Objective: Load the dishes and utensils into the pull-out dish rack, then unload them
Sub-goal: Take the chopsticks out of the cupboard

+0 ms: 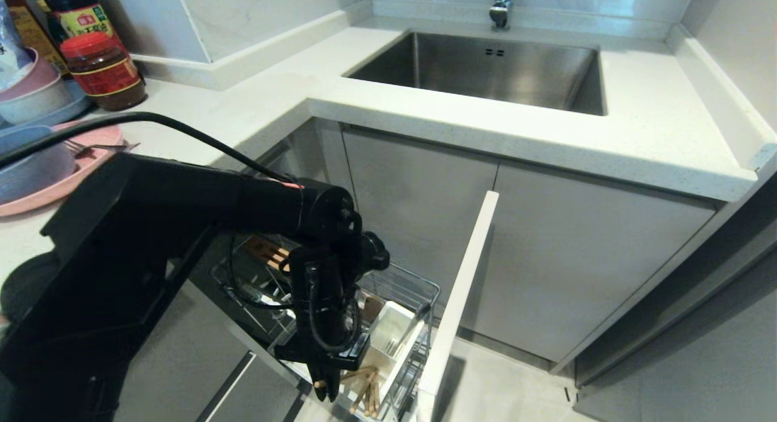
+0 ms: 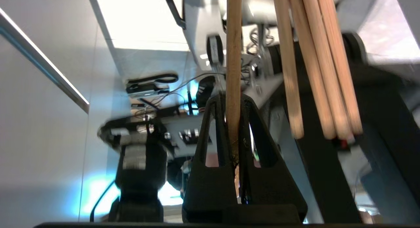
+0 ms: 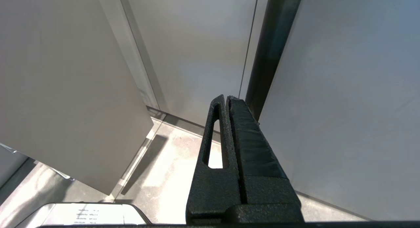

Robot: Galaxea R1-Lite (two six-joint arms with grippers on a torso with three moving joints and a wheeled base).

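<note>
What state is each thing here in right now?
Pull-out dish rack: pulled out.
Left end effector: shut on one chopstick.
Other chopsticks: standing in the rack.
Right end effector: shut, empty.
Sink: empty.
Pink plate: on the counter.

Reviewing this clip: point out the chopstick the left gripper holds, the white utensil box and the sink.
chopstick (image 2: 233, 73), left wrist view, mid-shaft above the jaws.
white utensil box (image 1: 388, 328), head view, bare inner wall.
sink (image 1: 546, 85), head view, steel back wall.

labels on bottle (image 1: 78, 15) and jar (image 1: 103, 70), print illegible
</note>
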